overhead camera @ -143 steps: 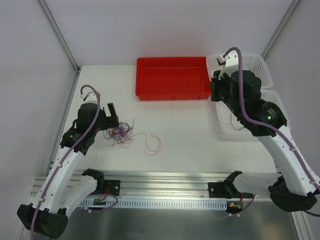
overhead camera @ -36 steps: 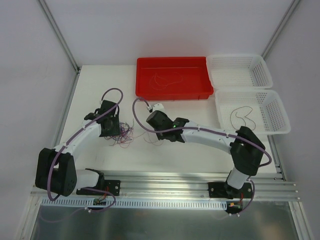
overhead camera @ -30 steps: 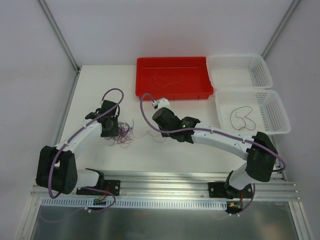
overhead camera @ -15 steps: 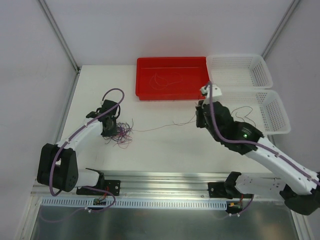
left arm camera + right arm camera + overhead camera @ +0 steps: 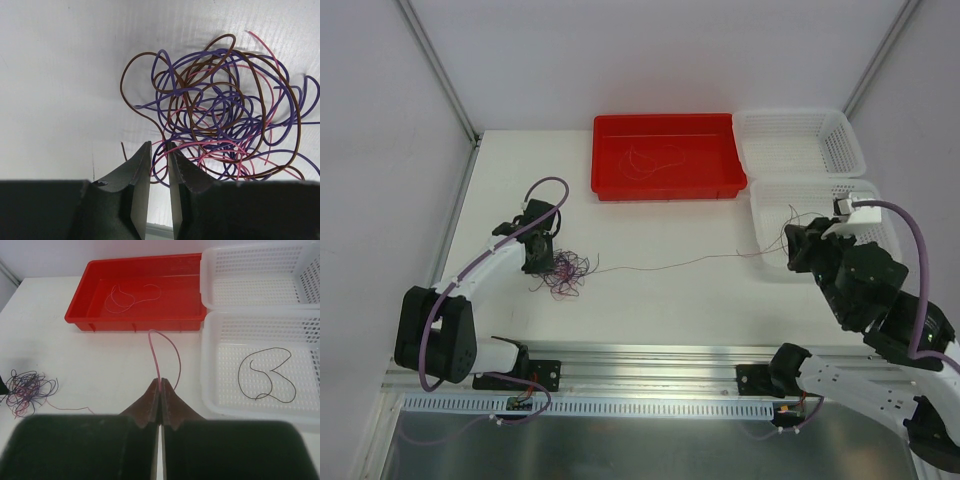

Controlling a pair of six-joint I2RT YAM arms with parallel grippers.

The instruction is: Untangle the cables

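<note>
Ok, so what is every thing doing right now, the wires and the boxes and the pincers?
tangle of cables: knotted in a bunch.
pulled strand: stretched from the tangle to the right pincer.
right pincer: shut on the pulled strand.
left pincer: nearly closed at the tangle's edge; grip unclear.
red tray: holds one pale strand.
near basket: holds one black cable.
far basket: empty.

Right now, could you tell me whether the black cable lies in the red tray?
No, the black cable lies in the nearer white basket.

no readable text, labels, numbers
</note>
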